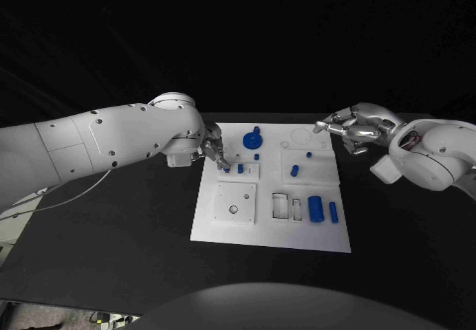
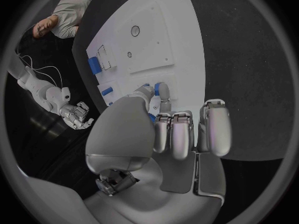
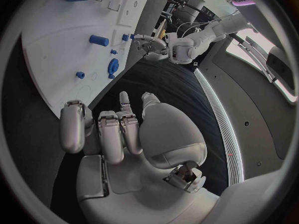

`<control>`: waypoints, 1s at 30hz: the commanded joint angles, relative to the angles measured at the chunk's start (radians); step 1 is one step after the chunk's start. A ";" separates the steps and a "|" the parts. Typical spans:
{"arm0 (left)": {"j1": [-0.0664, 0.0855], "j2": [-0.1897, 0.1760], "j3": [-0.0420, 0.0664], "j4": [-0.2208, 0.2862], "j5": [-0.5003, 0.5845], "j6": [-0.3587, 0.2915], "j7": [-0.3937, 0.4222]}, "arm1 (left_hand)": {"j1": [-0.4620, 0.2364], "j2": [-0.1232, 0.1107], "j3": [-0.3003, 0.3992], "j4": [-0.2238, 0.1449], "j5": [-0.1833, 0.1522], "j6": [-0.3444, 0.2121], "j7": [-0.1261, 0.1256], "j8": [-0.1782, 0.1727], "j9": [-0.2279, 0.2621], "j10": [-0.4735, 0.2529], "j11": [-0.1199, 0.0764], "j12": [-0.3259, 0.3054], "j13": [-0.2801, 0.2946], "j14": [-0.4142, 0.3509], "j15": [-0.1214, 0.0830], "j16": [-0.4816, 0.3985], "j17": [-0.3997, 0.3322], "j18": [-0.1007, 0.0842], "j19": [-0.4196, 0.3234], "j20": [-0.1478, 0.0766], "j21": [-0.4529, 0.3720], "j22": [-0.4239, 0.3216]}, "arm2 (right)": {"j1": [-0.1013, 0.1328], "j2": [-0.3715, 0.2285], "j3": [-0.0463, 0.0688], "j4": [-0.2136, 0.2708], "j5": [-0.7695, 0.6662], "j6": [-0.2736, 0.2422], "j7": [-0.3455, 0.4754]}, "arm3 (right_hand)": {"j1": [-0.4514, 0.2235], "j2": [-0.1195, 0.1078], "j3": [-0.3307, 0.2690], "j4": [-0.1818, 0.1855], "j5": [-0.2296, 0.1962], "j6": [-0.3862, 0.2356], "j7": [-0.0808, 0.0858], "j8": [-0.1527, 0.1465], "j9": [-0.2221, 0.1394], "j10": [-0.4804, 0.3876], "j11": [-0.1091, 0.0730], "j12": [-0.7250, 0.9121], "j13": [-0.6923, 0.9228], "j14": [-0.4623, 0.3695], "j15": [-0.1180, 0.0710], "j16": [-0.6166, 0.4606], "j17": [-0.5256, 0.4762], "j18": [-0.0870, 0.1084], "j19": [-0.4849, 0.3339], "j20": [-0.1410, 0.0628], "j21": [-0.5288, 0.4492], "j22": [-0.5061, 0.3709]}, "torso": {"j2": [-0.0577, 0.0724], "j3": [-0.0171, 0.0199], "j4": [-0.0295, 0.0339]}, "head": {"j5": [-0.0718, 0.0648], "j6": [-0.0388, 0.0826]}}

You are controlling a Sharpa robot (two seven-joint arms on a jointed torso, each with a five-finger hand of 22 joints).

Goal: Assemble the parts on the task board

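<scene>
Lying flat on the black desk (image 1: 119, 254): a white rectangular task board (image 1: 269, 234), carrying several small blue plastic parts. Standing near the board's far left corner: a round blue gear-like disc with a knob (image 1: 254, 140). Sitting just below the disc: a tiny blue peg (image 1: 257, 157). Lying in the board's near right area, side by side: a thick blue cylinder (image 1: 316, 208) and a thinner blue rod (image 1: 333, 212), both beside two pale rectangular slots (image 1: 287, 206). Sitting on the raised white square at right of centre: a short blue stub (image 1: 294, 169), with another small blue piece (image 1: 309, 155) just beyond it. Occupying the near left of the board: a white square plate with a round hole (image 1: 235, 203).

Reaching in over the board's left edge: the silver left hand (image 1: 212, 152), fingers (image 2: 163, 98) pinching a small blue pin (image 1: 240, 168) at the fingertips, remaining fingers lying curled side by side; another small blue piece (image 1: 226, 169) lying just beside. Seen from the left wrist, the blue pin (image 2: 157, 89) showing right at the fingertips, over the white board.

Hovering off the board's far right corner, apart from every part: the silver right hand (image 1: 352, 127), fingers (image 3: 106, 134) curled inward, grasping nothing
</scene>
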 commanded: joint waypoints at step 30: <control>-0.004 0.025 -0.031 -0.029 -0.028 -0.002 0.016 | 0.007 0.004 0.024 -0.005 -0.004 -0.004 -0.003 -0.009 0.000 0.104 -0.005 0.000 0.263 0.105 -0.004 0.002 0.263 -0.001 0.014 -0.008 -0.006 0.149 | -0.004 -0.002 0.000 0.000 0.003 0.015 0.011 | 0.010 -0.003 -0.002 -0.004 0.007 0.009 0.001 -0.004 0.001 0.113 0.000 -0.004 0.260 0.104 0.006 0.003 0.263 0.021 -0.007 0.000 -0.005 0.176 | 0.000 0.0000 0.0013 | -0.004 0.000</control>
